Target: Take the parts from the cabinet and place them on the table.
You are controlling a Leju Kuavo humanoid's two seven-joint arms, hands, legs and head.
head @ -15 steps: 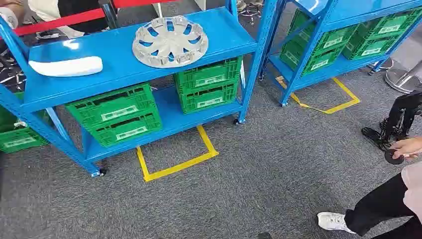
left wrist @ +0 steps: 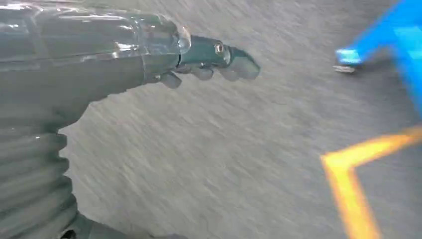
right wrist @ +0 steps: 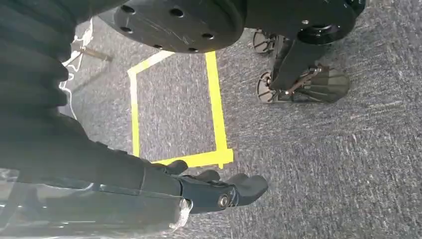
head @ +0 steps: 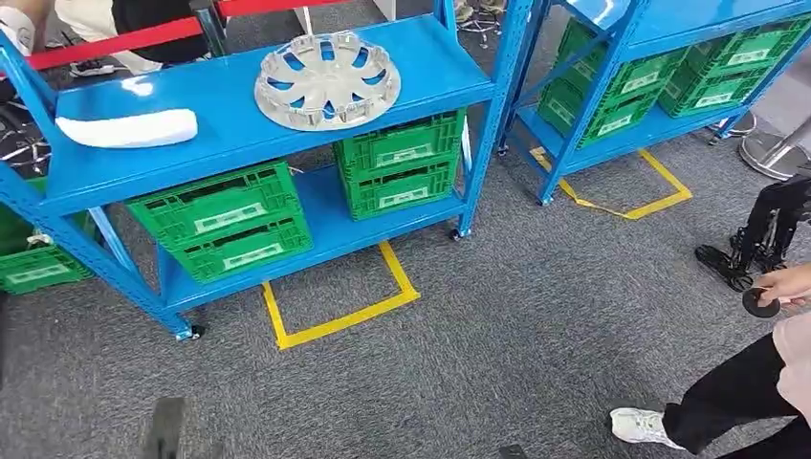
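Head view has me parked in front of the blue cabinet point(head: 239, 134), nothing picked yet. Going left to right across the top shelf: a long white part point(head: 126, 127) lies at the upper left of the frame, then the silver wheel cover point(head: 327, 80) sits flat just above centre. Green crates point(head: 222, 220) fill the lower shelf, and yellow floor tape point(head: 339, 311) marks a square on the grey carpet right in front. A second blue rack point(head: 660, 67) with more crates is at the upper right, and a person's hand point(head: 786, 284) holding a small dark disc shows at the right edge, with a white shoe point(head: 643, 426) below it.

Left robot hand point(left wrist: 211, 59) is released, fingers straight and loose with nothing in them, hanging over carpet; that wrist picture is motion-blurred, so I'd guess the arm is swinging. Right robot hand point(right wrist: 219, 191) is also released and empty, fingers apart, hanging over the carpet.

My take on doing this bit well: get square to the shelf before reaching, bring the arm up above the shelf edge, and come onto the wheel cover's rim from the near side, since it's wide and flat. The white part looks like the easier wrap-around grab. Mind the upright posts, and that person nearby.
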